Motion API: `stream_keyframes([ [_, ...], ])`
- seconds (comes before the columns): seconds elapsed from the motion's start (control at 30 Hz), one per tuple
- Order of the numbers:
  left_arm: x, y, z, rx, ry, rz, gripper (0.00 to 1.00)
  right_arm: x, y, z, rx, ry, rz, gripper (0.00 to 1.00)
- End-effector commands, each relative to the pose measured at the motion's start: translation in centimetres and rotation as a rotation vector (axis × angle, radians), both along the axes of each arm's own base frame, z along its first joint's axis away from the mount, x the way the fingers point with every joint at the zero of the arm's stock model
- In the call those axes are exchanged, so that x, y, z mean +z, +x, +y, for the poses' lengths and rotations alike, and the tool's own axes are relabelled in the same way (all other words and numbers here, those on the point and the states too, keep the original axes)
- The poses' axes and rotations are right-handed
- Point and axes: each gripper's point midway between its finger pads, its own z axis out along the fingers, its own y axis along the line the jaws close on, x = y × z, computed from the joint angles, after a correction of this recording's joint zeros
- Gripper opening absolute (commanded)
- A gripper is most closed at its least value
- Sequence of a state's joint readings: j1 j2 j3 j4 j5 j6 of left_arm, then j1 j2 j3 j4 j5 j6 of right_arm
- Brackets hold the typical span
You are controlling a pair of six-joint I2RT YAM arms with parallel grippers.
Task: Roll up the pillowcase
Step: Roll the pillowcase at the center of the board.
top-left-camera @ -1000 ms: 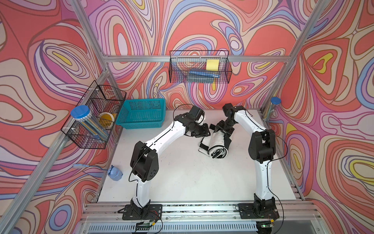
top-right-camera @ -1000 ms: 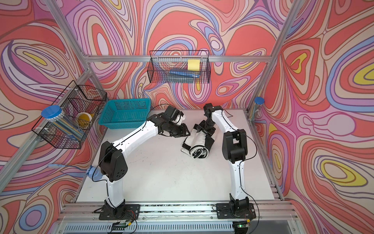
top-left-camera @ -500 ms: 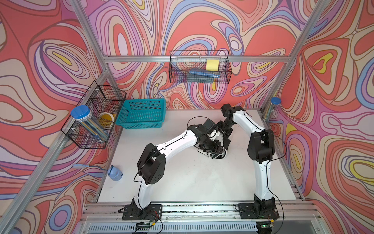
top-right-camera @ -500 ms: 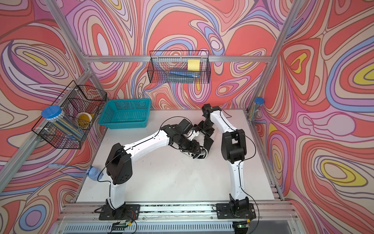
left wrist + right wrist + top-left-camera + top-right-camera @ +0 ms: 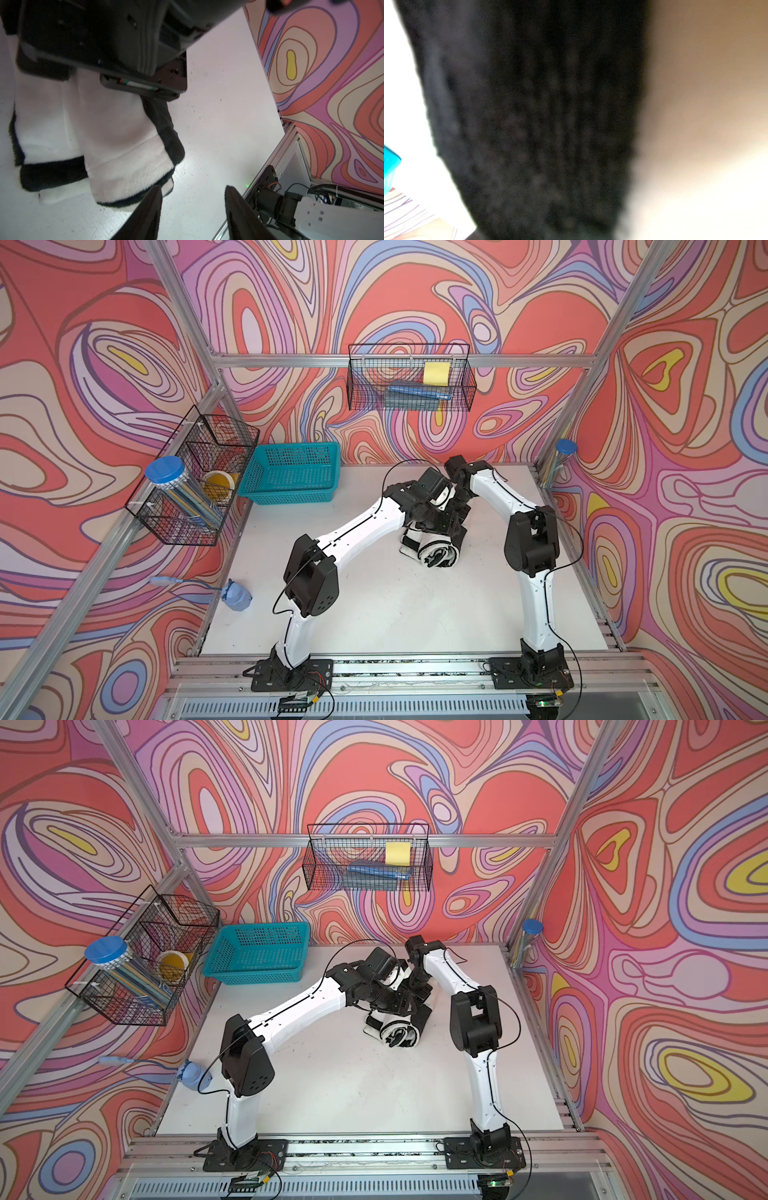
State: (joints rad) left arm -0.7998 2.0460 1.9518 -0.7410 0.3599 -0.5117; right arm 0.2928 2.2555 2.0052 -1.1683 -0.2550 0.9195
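Arms (image 5: 357, 526) meet over rolled pillowcase (image 5: 436, 553) (elbows bent).

1. The left arm (image 5: 361, 526) and right arm (image 5: 498, 493) have long links in smooth white shells.
2. The joint housings (image 5: 311, 580) are boxy and black, with small round holes in one face.
3. Thin black cables (image 5: 581, 545) loop outside both arms.
4. The base plates (image 5: 291, 672) are flat and black and carry fine red wires.
5. The left claw (image 5: 193, 187) has dark, tapered fingers (image 5: 149, 209).
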Motion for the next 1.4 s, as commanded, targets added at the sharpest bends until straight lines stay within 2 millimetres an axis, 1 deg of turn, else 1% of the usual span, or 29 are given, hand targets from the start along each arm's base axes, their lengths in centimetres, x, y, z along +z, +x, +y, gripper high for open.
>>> stream_keyframes([
  [0.0, -3.6, 0.9, 0.3, 0.018, 0.113, 0.003, 0.54, -1.6, -0.3, 1.3, 0.000, 0.023, 0.032, 0.69],
  [0.07, -4.8, 1.0, 0.4, 0.025, 0.133, 0.016, 0.54, -1.7, -0.3, 1.6, -0.001, 0.032, 0.032, 0.69],
  [0.13, -6.2, 0.8, 0.9, 0.037, 0.176, 0.016, 0.52, -1.5, -0.3, 1.7, -0.002, 0.037, 0.027, 0.69],
  [0.27, -7.1, 1.0, 1.6, 0.050, 0.213, 0.001, 0.50, -1.4, -0.3, 1.9, -0.008, 0.049, 0.024, 0.69],
  [0.33, -7.8, 1.4, 2.5, 0.076, 0.259, -0.015, 0.46, -1.2, -0.2, 2.1, -0.011, 0.060, 0.017, 0.69],
  [0.4, -8.2, 1.8, 3.8, 0.110, 0.304, -0.043, 0.42, -1.0, -0.2, 2.3, -0.010, 0.064, 0.011, 0.69],
  [0.47, -8.5, 1.9, 5.0, 0.129, 0.328, -0.053, 0.40, -0.6, -0.2, 2.4, -0.012, 0.075, 0.003, 0.69],
  [0.53, -9.2, 2.3, 6.4, 0.154, 0.360, -0.061, 0.40, 0.1, 0.0, 2.8, -0.020, 0.102, -0.016, 0.69],
  [0.67, -10.5, 3.1, 8.6, 0.201, 0.379, -0.035, 0.37, 1.5, 0.5, 3.6, -0.016, 0.142, -0.050, 0.69],
  [0.87, -10.6, 4.0, 11.1, 0.252, 0.393, -0.032, 0.35, 3.8, 1.0, 4.9, -0.014, 0.205, -0.111, 0.70],
  [1.0, -11.2, 4.5, 12.9, 0.286, 0.400, -0.014, 0.35, 6.0, 2.0, 5.4, -0.002, 0.242, -0.180, 0.70],
  [1.13, -12.4, 4.8, 14.6, 0.319, 0.408, 0.016, 0.35, 8.0, 3.4, 5.6, -0.002, 0.268, -0.249, 0.71],
  [1.27, -13.1, 5.4, 16.5, 0.366, 0.406, 0.048, 0.34, 9.4, 4.7, 5.6, -0.002, 0.292, -0.303, 0.71],
  [1.3, -13.2, 5.7, 16.9, 0.379, 0.399, 0.057, 0.34, 9.6, 4.9, 5.3, 0.003, 0.286, -0.312, 0.71],
  [1.37, -13.3, 6.1, 17.6, 0.402, 0.388, 0.074, 0.34, 9.3, 5.3, 4.9, 0.018, 0.261, -0.318, 0.69],
])
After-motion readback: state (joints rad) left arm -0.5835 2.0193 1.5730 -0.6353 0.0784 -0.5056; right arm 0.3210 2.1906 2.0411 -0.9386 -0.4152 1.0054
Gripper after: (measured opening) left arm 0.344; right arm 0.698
